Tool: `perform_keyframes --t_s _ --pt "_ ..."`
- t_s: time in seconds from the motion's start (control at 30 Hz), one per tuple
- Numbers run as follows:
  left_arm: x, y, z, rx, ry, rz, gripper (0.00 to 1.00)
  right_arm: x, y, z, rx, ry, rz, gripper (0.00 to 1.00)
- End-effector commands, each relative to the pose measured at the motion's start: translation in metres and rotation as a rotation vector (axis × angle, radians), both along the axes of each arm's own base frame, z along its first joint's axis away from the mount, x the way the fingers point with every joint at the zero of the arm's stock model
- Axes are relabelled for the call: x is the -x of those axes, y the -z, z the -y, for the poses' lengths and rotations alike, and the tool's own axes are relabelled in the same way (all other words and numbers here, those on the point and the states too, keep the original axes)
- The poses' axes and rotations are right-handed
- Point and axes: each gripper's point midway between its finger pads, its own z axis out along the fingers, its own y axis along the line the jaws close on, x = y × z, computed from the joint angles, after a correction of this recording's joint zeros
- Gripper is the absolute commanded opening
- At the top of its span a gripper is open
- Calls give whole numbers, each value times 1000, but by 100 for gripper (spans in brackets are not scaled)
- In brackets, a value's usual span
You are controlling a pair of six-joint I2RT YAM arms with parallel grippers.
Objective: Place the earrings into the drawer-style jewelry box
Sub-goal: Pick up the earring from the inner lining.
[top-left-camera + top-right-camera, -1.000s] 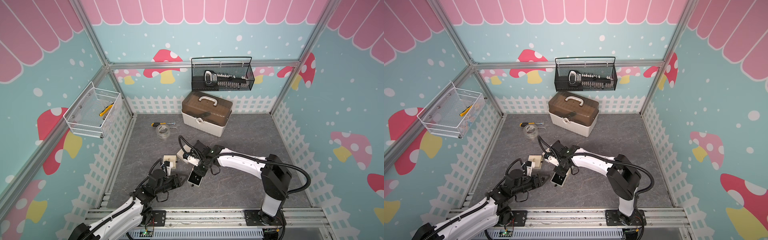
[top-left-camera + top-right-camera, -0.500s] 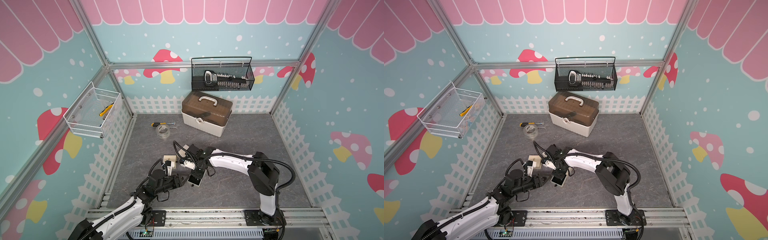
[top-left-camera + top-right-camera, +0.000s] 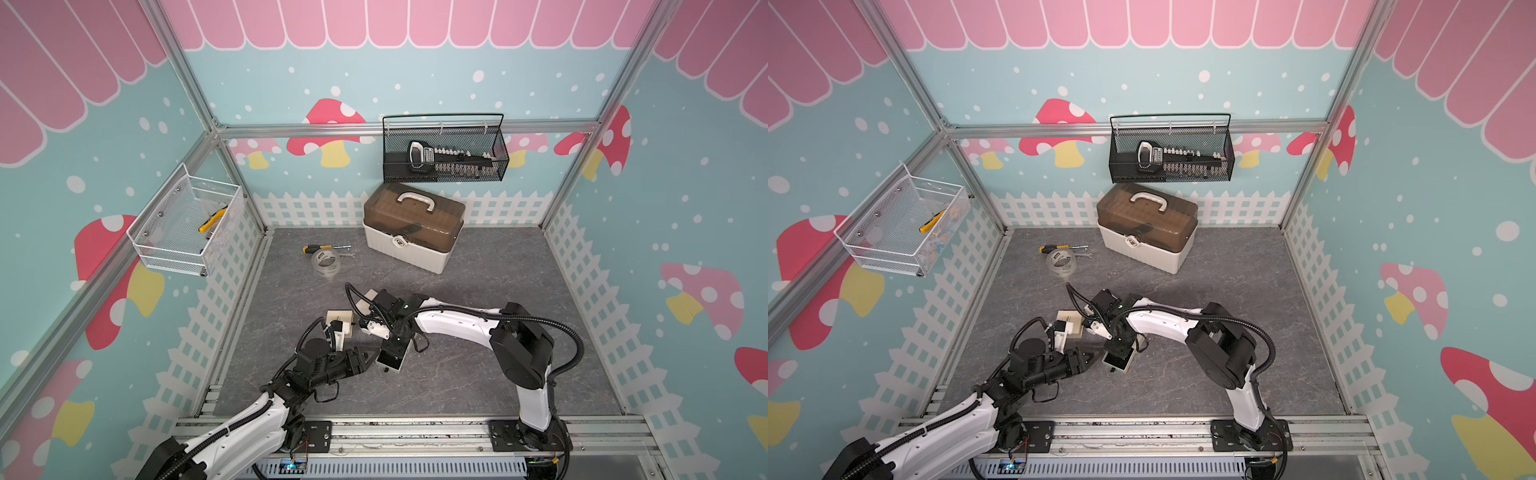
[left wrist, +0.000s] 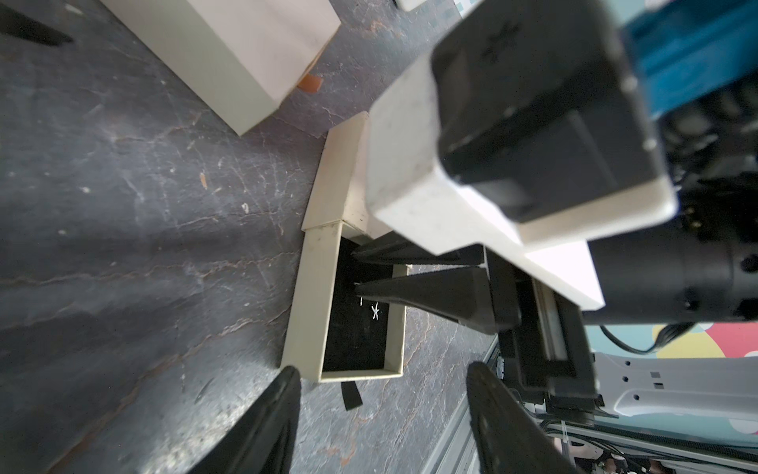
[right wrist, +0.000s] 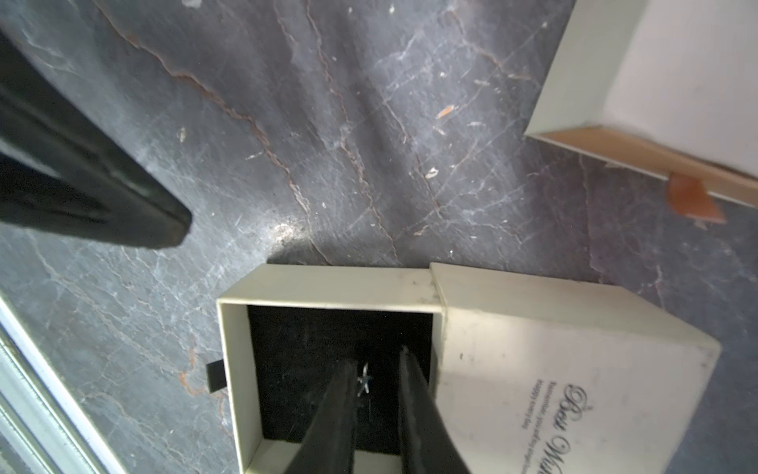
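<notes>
The jewelry box (image 3: 390,368) lies at about 7 o'clock from the middle of the grey surface (image 3: 478,374). Its drawer (image 5: 328,283) is pulled out of the printed sleeve (image 5: 574,369). The right hand (image 5: 376,359) points down into the drawer, fingers narrowly apart, tips low over the black lining, nothing clamped. One star-shaped earring (image 5: 364,381) lies on the lining beside those fingertips. In the left wrist view a short pale pin (image 4: 361,302) lies just beside the star, too small to identify. The left hand (image 4: 381,373) has its fingers wide apart and empty, just off the drawer's tab end, at 9 o'clock from it in both top views. A second cream box (image 3: 340,322) stands apart at 10 o'clock.
</notes>
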Motion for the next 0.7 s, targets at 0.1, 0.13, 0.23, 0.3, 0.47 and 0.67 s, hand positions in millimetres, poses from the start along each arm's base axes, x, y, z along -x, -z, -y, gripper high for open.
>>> perform_keyframes --t_s 0.1,0.13,0.23,0.3,0.47,0.67 --pt "0 -3 0 4 6 13 65 5 3 0 22 -26 -12 12" --pt "-1 -2 0 2 3 11 65 5 3 0 24 -26 -13 11" --pt "-1 -1 -1 -3 1 10 65 5 3 1 25 -26 -15 8" --pt "-1 -1 -1 -3 1 12 65 5 2 0 22 -25 -16 5" --pt "-1 -2 -1 -12 0 15 65 5 -8 -2 -3 -21 -6 0" --pt "-2 -9 -3 -38 8 33 65 6 -30 -8 -88 -9 12 0"
